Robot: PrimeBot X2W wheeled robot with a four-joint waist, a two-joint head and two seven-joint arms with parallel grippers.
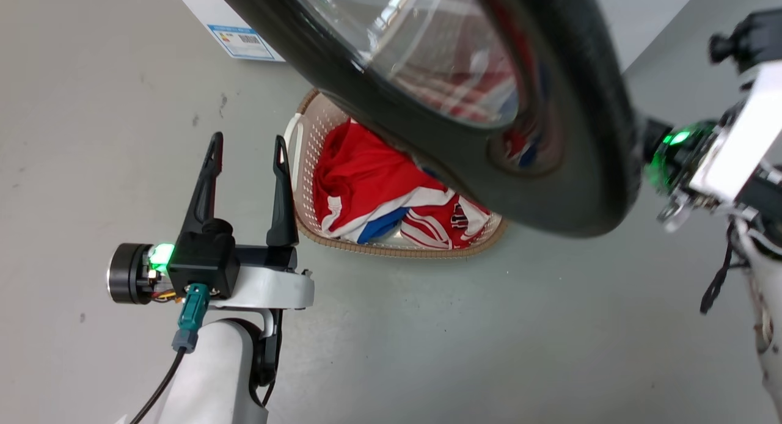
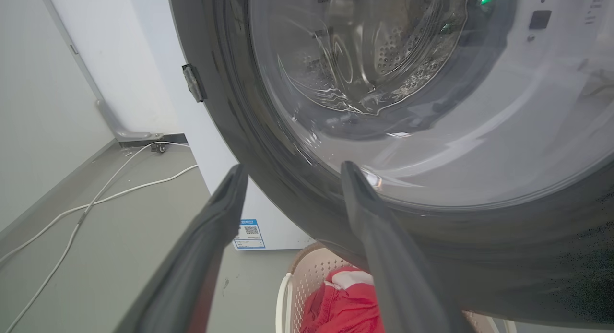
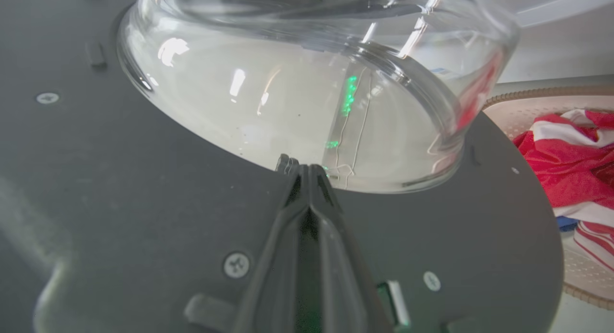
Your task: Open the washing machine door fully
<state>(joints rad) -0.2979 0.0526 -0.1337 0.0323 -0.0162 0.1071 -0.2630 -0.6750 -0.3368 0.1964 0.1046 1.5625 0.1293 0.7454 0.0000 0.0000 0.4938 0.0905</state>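
The washing machine door (image 1: 568, 137) hangs swung out, a glossy black disc with a clear glass bowl in its middle. My left gripper (image 1: 248, 143) stands open at the lower left, short of the door and touching nothing. In the left wrist view its gripper (image 2: 291, 170) points at the door's outer rim (image 2: 216, 35), with the steel drum visible through the glass. My right wrist (image 1: 678, 149) sits behind the door's right edge, its fingers hidden there. In the right wrist view the right gripper (image 3: 302, 166) is shut, tips against the door's dark inner face (image 3: 120, 179) just below the glass bowl.
A beige laundry basket (image 1: 305, 124) of red, white and blue clothes (image 1: 366, 173) stands on the grey floor under the door. The white machine body (image 1: 208, 8) is at the top left. White cables (image 2: 96, 194) trail along the floor by the wall.
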